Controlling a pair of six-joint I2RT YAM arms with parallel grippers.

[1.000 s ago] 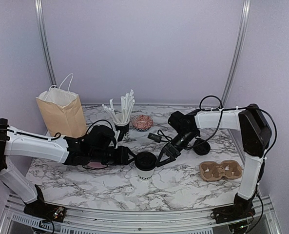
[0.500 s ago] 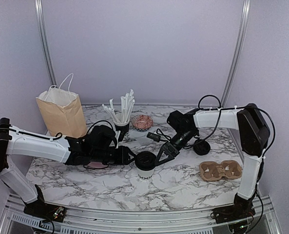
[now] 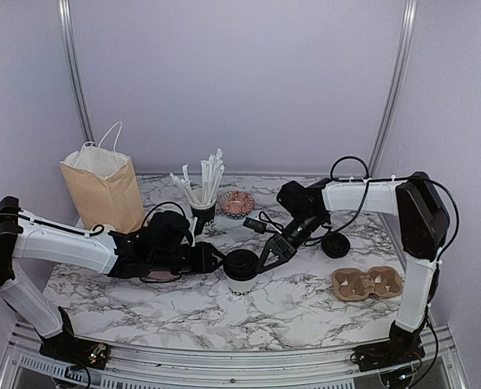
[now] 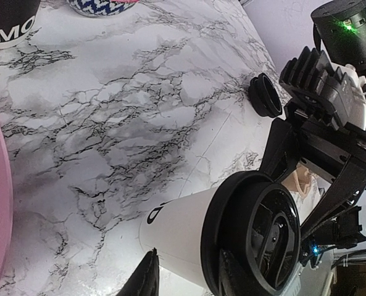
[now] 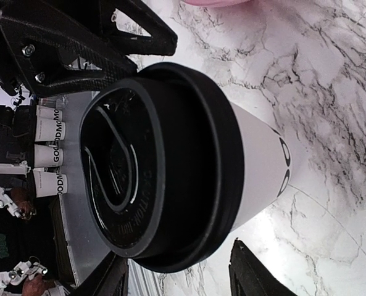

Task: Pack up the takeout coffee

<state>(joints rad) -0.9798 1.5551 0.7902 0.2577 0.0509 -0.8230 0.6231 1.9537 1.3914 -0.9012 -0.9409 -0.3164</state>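
**Two Grippers Converge on One Coffee**

Both of my grippers bracket the takeout coffee (image 3: 240, 277), which stands on the marble table (image 3: 305, 312) directly between them, its black lid (image 5: 152, 166) on. The lid points up and the base down, so the long axis runs near vertical; a slight lean cannot be ruled out. Its lettering faces back toward my bases. My left gripper (image 3: 216, 261) is at the side of the lid. My right gripper (image 3: 264, 259) flanks the lid's rim from the opposite side. Both sets of jaws stand part-spread, and I cannot tell whether either is pinching.

My judgement: one hand should own the grip, low on the paper wall. It should squeeze gently and lift straight, so nothing tips or pops the lid.

Beyond my right gripper lie a loose lid (image 3: 335, 245) and a cardboard carrier (image 3: 367, 284); behind my left, a paper bag (image 3: 102, 190).
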